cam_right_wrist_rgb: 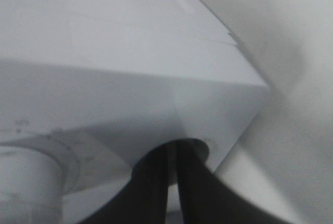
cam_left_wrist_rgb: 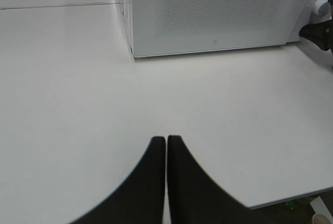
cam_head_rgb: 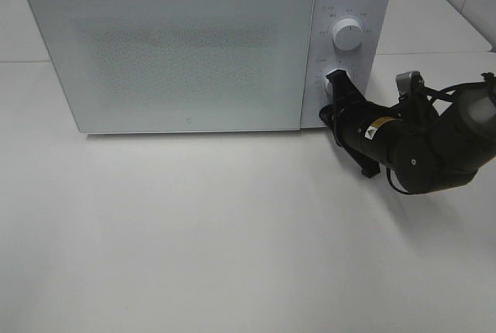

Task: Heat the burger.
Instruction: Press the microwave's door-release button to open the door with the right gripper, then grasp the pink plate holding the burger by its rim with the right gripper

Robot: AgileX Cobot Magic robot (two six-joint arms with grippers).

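- Left fingers (cam_left_wrist_rgb: 148,182): clenched, empty, over the white surface (cam_left_wrist_rgb: 78,104).
- Right fingers (cam_head_rgb: 338,80): pressed together at the microwave (cam_head_rgb: 170,54) control panel (cam_head_rgb: 356,0), just below the lower knob.
- Burger: out of sight, whereabouts impossible to tell.

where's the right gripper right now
In the exterior high view the right gripper is just below the microwave's lower knob, right of the closed door and below the upper knob.
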